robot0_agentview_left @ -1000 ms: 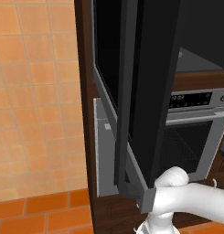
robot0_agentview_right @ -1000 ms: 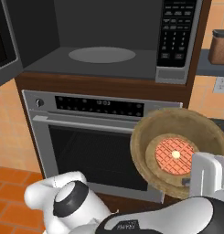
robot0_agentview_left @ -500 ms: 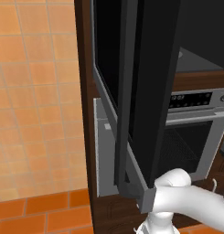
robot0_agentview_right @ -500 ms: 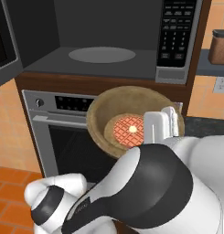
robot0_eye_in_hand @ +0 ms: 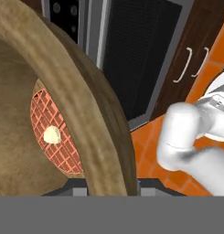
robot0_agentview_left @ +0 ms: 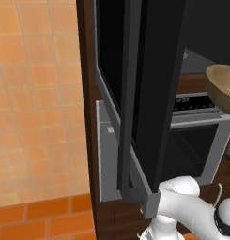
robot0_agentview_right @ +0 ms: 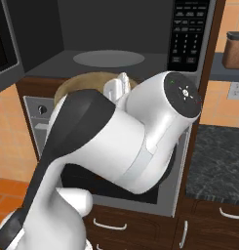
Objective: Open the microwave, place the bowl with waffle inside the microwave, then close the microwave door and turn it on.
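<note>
The arm [robot0_agentview_right: 116,141] is folded high before the oven [robot0_agentview_left: 201,140], its gripper [robot0_eye_in_hand: 111,185] pinching the rim of the bowl [robot0_eye_in_hand: 63,114], which hangs just below the open microwave [robot0_agentview_right: 106,44]. A waffle [robot0_eye_in_hand: 56,137] lies inside. The door [robot0_agentview_left: 154,93] stands swung out left.

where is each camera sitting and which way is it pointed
Left base view: behind-left, facing the open glossy black microwave door; white arm low right.
Right base view: behind-right, facing the microwave cavity; arm fills the middle.
Hand view: on the hand, looking along the pincer clamped on the tan-brown round bowl.
All share the bowl.
</note>
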{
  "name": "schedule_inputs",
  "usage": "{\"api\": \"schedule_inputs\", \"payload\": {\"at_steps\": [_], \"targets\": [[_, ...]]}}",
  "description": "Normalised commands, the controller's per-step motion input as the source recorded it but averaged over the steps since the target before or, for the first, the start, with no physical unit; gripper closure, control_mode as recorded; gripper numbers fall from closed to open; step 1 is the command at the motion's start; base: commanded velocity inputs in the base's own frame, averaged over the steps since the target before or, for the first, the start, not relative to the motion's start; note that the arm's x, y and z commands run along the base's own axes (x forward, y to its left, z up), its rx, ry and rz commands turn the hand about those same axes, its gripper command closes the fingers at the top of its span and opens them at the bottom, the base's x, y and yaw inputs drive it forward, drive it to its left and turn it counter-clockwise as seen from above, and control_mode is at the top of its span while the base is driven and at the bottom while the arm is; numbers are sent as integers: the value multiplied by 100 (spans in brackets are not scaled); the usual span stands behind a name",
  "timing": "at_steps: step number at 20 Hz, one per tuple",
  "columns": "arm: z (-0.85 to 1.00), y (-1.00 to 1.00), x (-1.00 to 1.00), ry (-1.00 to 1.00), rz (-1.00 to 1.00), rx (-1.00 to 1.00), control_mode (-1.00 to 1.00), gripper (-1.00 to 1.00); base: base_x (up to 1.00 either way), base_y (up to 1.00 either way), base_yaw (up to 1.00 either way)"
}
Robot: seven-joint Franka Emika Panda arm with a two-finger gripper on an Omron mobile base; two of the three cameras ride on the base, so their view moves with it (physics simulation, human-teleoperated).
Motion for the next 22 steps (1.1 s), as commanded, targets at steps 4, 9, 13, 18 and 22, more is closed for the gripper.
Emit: {"api": "schedule_inputs", "payload": {"at_steps": [4, 9, 13, 18, 22], "targets": [[17, 70, 67, 0, 0, 0, -100, 100, 0, 0, 0], [50, 38, 56, -1, -4, 0, -100, 100, 0, 0, 0], [45, 22, 58, -4, -8, -1, -100, 100, 0, 0, 0], [25, 22, 69, -4, -3, 0, -100, 100, 0, 0, 0], [5, 16, 78, 0, 0, -1, -100, 100, 0, 0, 0]]}}
